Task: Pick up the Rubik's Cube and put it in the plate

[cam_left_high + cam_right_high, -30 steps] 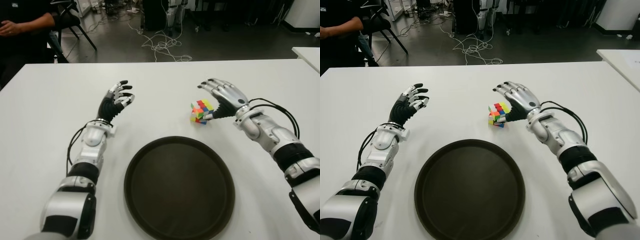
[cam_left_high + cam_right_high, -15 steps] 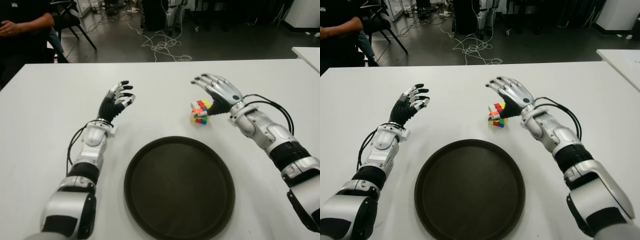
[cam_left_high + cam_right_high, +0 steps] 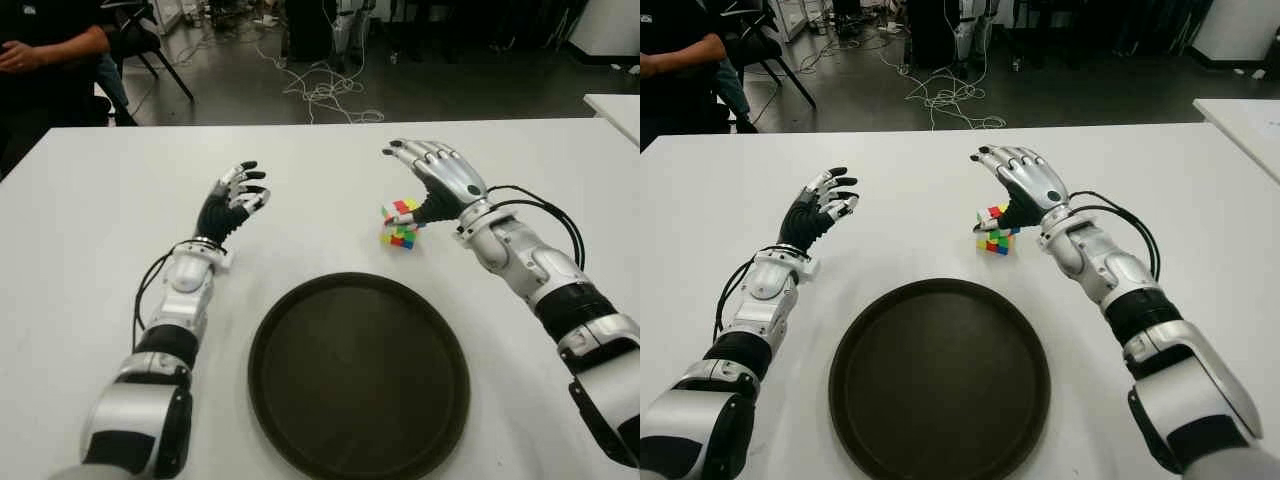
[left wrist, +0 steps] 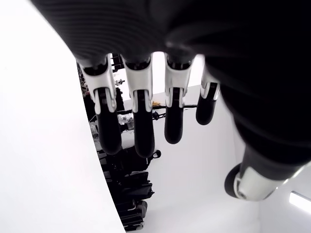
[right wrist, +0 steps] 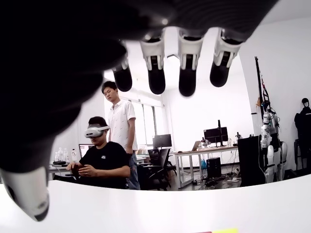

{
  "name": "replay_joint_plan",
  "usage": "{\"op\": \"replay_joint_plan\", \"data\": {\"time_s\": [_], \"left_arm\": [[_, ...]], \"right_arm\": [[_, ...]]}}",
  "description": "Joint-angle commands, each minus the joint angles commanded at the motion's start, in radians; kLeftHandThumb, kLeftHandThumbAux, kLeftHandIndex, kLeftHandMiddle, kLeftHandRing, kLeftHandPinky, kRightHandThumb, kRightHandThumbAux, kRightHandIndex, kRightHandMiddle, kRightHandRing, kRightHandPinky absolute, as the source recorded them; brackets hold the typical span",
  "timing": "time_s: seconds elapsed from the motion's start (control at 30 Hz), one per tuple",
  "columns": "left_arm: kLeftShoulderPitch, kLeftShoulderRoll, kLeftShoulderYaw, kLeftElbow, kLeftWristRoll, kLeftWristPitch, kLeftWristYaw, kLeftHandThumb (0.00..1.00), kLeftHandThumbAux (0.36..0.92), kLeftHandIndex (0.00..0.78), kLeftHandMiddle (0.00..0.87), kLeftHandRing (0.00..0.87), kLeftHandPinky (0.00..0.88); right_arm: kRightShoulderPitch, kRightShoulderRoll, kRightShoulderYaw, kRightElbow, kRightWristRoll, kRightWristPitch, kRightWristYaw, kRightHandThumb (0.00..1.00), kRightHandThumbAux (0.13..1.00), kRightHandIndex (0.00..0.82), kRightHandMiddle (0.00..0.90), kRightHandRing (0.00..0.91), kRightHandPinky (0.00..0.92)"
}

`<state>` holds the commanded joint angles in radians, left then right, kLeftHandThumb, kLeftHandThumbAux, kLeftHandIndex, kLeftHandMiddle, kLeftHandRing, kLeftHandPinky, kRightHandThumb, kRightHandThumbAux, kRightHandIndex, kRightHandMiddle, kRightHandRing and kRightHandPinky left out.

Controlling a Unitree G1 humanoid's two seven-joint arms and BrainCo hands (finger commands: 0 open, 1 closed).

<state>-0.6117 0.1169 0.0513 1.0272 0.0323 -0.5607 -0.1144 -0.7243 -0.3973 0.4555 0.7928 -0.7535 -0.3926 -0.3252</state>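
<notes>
The Rubik's Cube (image 3: 400, 223) sits on the white table (image 3: 90, 220), just beyond the far rim of the round dark plate (image 3: 358, 375). My right hand (image 3: 418, 185) is open over the cube. Its fingers arch above the cube and its thumb is low beside it, holding nothing. The right wrist view shows these spread fingers (image 5: 156, 73) and a yellow sliver of the cube (image 5: 219, 231) below them. My left hand (image 3: 235, 195) shows left of the cube, raised with its fingers relaxed and open. The plate has nothing in it.
A seated person in a dark shirt (image 3: 45, 50) is beyond the table's far left corner, next to a chair (image 3: 150, 45). Cables (image 3: 325, 95) lie on the floor behind. Another white table (image 3: 615, 105) stands at the far right.
My right hand has shifted a little to the left and farther over the cube, with its fingers lifted higher. The cube and my left hand stay where they were.
</notes>
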Motion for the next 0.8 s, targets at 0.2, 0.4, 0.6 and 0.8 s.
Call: {"op": "replay_joint_plan", "data": {"time_s": [0.2, 0.4, 0.6, 0.8], "left_arm": [[0.0, 0.0, -0.001, -0.001, 0.002, 0.003, 0.003, 0.127, 0.634, 0.169, 0.237, 0.278, 0.345], [0.001, 0.0, -0.002, 0.0, 0.004, 0.0, 0.008, 0.128, 0.636, 0.175, 0.237, 0.276, 0.339], [0.004, -0.003, 0.002, -0.003, -0.004, -0.002, 0.005, 0.128, 0.648, 0.166, 0.23, 0.272, 0.336], [0.005, -0.005, 0.004, -0.007, -0.009, 0.001, 0.001, 0.138, 0.652, 0.163, 0.234, 0.272, 0.331]], "right_arm": [[-0.013, 0.013, 0.012, 0.055, -0.011, -0.008, -0.019, 0.0, 0.686, 0.109, 0.117, 0.148, 0.19], [-0.018, 0.019, 0.022, 0.085, -0.014, -0.015, -0.025, 0.0, 0.657, 0.113, 0.13, 0.15, 0.177], [-0.028, 0.027, 0.035, 0.123, -0.018, -0.016, -0.018, 0.0, 0.653, 0.117, 0.138, 0.154, 0.17], [-0.041, 0.035, 0.045, 0.166, -0.015, -0.018, -0.014, 0.0, 0.646, 0.118, 0.142, 0.158, 0.162]]}}
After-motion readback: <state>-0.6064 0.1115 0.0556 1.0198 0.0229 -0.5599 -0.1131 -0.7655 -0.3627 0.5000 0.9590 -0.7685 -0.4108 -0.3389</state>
